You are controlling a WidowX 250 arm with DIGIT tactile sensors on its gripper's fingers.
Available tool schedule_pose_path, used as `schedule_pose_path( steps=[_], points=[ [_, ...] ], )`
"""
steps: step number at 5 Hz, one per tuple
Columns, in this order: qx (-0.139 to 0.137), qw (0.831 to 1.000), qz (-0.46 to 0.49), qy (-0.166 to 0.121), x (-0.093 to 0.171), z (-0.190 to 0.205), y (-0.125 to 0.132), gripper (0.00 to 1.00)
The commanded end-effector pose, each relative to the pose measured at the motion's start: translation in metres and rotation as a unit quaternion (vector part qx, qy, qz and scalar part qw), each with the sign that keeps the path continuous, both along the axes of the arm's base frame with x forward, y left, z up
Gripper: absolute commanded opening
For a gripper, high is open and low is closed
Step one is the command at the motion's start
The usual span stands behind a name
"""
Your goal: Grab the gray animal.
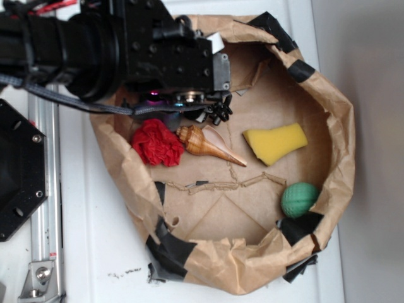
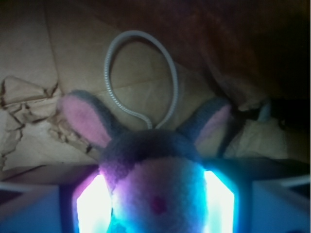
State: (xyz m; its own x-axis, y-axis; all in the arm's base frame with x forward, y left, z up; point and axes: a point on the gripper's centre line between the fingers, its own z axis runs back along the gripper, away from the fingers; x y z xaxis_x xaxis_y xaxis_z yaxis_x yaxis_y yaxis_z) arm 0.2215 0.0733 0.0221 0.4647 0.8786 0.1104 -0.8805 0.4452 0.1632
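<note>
- Plainly, the gray animal (image 2: 155, 194) sits right between the gripper's (image 2: 155, 208) two glowing fingers (image 2: 92, 206), its pale face filling the gap, its pink-lined ears up and its white cord loop (image 2: 141, 77) lying on the brown paper behind it.
- The jaws stand partly closed, one at each cheek of the plush; the lit pads look pressed against it on both sides, so I judge the grasp made or very nearly made, though how firm it is cannot be told.
- In the exterior view the animal itself is hidden under the arm (image 1: 126, 44), which reaches down into the upper left of the paper bag (image 1: 341, 126).
- Nothing shows whether the plush is off the bag floor; lifting it clear seems to be what is left.
- Just beside the gripper lie the red ruffled ball (image 1: 158, 142) and a brown spiral seashell (image 1: 205, 145), close enough to be nudged.
- The yellow sponge (image 1: 274, 142) and green ball (image 1: 299, 199) lie well apart, toward the bag's far side.
</note>
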Motion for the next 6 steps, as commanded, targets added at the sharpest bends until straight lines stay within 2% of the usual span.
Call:
schedule_pose_path(
  steps=[1,2,3,4,5,6],
  points=[
    [-0.030,0.995,-0.056,-0.073,0.003,0.086,-0.017,0.00],
    [-0.032,0.986,-0.115,-0.118,0.005,0.133,-0.032,0.00],
    [-0.003,0.965,-0.216,-0.148,0.018,0.149,-0.041,0.00],
    [0.023,0.928,-0.339,-0.153,0.013,0.158,-0.039,0.00],
    [0.028,0.925,-0.353,-0.138,0.017,0.158,-0.040,0.00],
    [-0.036,0.918,-0.365,-0.150,0.023,0.154,-0.050,0.00]
  ],
)
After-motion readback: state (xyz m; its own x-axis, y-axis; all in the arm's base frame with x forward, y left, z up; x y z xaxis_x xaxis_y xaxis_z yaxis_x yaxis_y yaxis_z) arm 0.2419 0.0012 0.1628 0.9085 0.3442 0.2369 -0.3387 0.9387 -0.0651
